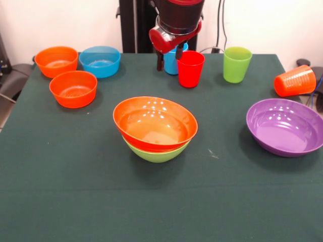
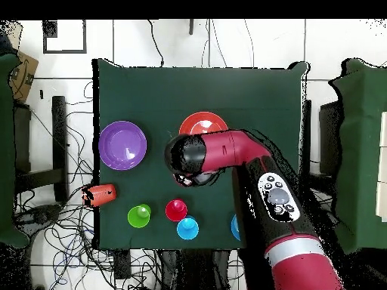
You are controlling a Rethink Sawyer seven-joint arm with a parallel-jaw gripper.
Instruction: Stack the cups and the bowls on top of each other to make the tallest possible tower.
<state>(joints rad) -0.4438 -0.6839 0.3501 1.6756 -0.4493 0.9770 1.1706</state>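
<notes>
Red cup (image 1: 191,68) seemingly beside end effector (image 1: 169,58)

Bowls e.g. purple bowl (image 1: 285,127) glossy smooth plastic; orange cup (image 1: 294,80) ribbed plastic; table cover (image 1: 60,166) matt green cloth.

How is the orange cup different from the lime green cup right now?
The orange cup lies tipped on its side at the table's edge, while the lime green cup stands upright, mouth up. The orange cup sits apart from the other cups; the lime green cup is in a row beside the red cup. Both are tapered plastic tumblers.
</notes>
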